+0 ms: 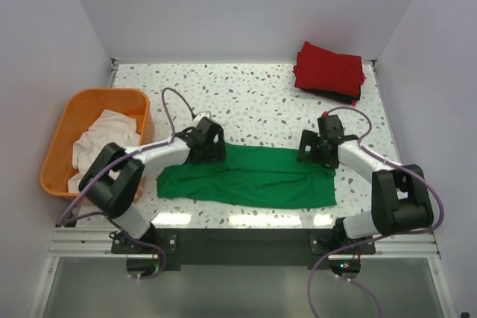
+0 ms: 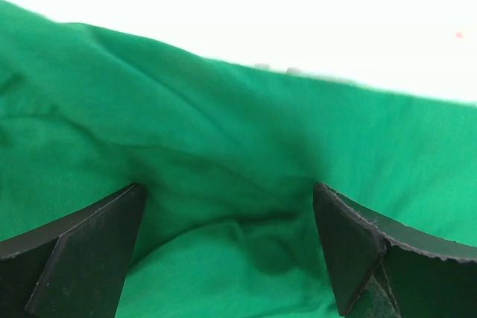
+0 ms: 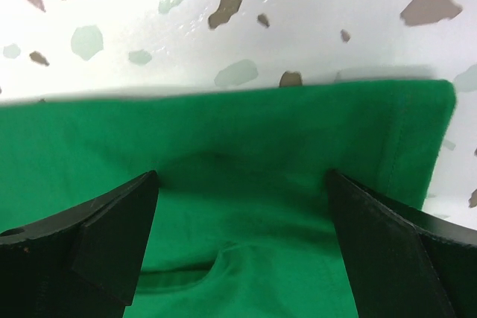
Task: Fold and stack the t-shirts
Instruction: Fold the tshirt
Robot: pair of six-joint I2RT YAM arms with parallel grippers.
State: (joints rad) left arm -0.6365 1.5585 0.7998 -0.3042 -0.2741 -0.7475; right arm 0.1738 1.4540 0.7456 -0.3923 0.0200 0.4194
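The bright green t-shirt (image 1: 250, 176) lies as a long folded strip across the front middle of the table. My left gripper (image 1: 209, 151) is open, its fingers (image 2: 89, 251) pressing down on the shirt near its back edge, well in from the left end. My right gripper (image 1: 313, 153) is open, its fingers (image 3: 387, 243) down on the shirt's far right edge (image 3: 246, 147), near its corner. The red t-shirt (image 1: 329, 69) lies folded on top of the black t-shirt (image 1: 349, 97) at the back right. The off-white t-shirt (image 1: 100, 143) is crumpled in the orange basket (image 1: 71, 109).
The orange basket stands at the left edge of the table, close to my left arm. The speckled tabletop (image 1: 246, 102) shows between the green shirt and the back wall.
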